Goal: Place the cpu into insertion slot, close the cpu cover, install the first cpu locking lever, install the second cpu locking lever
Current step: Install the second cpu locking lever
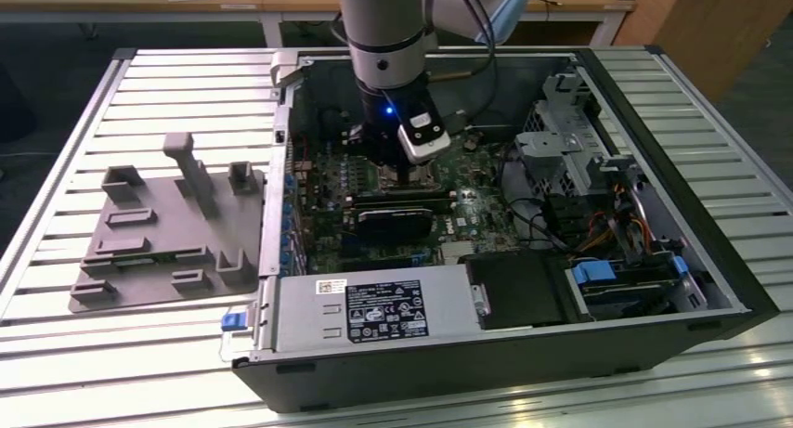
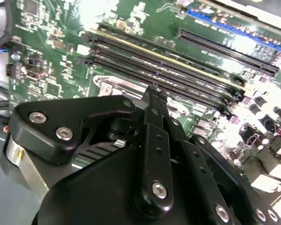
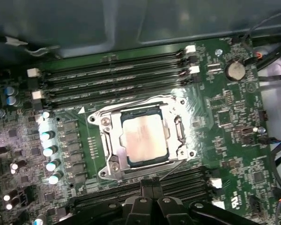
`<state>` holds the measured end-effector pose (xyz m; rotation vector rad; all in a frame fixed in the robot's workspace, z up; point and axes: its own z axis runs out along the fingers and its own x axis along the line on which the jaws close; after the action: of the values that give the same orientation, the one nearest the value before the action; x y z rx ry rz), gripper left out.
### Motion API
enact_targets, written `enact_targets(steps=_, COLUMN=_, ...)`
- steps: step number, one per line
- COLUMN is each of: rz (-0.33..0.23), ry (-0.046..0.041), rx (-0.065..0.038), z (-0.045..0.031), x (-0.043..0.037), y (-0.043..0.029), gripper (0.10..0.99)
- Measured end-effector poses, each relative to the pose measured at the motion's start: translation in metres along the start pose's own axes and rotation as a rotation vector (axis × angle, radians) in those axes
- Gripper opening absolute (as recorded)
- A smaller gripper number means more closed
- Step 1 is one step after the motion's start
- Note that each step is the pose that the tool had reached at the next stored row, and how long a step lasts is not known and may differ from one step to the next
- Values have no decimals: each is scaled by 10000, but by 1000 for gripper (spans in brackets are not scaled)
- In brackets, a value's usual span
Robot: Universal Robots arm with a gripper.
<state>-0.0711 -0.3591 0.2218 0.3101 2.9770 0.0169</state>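
In the first wrist view the cpu (image 3: 141,139), pale and silvery-beige, lies flat in the insertion slot (image 3: 103,123) on the green motherboard. The silvery cpu cover (image 3: 113,146) lies down over it, with the chip showing through its square window. Thin wire levers run along two sides of the frame; whether they are latched I cannot tell. My gripper (image 3: 152,183) hangs just beside the socket's edge, fingertips together with nothing between them. The second wrist view shows the black fingers (image 2: 155,122) shut above the memory slots. In the exterior view my gripper (image 1: 399,173) is low inside the open computer case.
Long memory slots (image 3: 112,77) flank the socket on two sides. A black card (image 1: 396,214), a power supply (image 1: 371,312), a drive cage (image 1: 564,140) and loose cables (image 1: 545,214) crowd the case. A grey fixture (image 1: 162,233) stands on the slatted table at the exterior view's left.
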Motion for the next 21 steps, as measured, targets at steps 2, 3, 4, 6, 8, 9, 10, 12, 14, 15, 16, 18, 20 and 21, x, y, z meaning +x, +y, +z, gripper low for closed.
enact_targets(steps=2, rz=-2, ry=0, rx=1, z=10, x=32, y=-13, gripper=102)
enact_targets(steps=3, rz=-2, ry=1, rx=1, z=13, x=47, y=-20, gripper=102)
enact_targets(steps=4, rz=-2, ry=1, rx=1, z=16, x=60, y=-28, gripper=102)
enact_targets(steps=6, rz=-6, ry=1, rx=-1, z=22, x=78, y=-49, gripper=102)
enact_targets(steps=8, rz=-1, ry=12, rx=-54, z=25, x=87, y=-83, gripper=102)
enact_targets(steps=9, rz=9, ry=23, rx=-104, z=26, x=89, y=-103, gripper=102)
enact_targets(steps=10, rz=18, ry=35, rx=-162, z=26, x=90, y=-121, gripper=102)
enact_targets(steps=12, rz=47, ry=72, rx=-346, z=29, x=94, y=-154, gripper=102)
enact_targets(steps=14, rz=86, ry=130, rx=-607, z=32, x=99, y=-179, gripper=102)
enact_targets(steps=15, rz=107, ry=157, rx=-741, z=34, x=101, y=-191, gripper=102)
enact_targets(steps=16, rz=126, ry=185, rx=-872, z=36, x=102, y=-204, gripper=102)
enact_targets(steps=18, rz=160, ry=232, rx=-1095, z=42, x=104, y=-236, gripper=102)
enact_targets(steps=20, rz=179, ry=256, rx=-1213, z=54, x=100, y=-277, gripper=102)
enact_targets(steps=21, rz=188, ry=268, rx=-1269, z=59, x=97, y=-299, gripper=102)
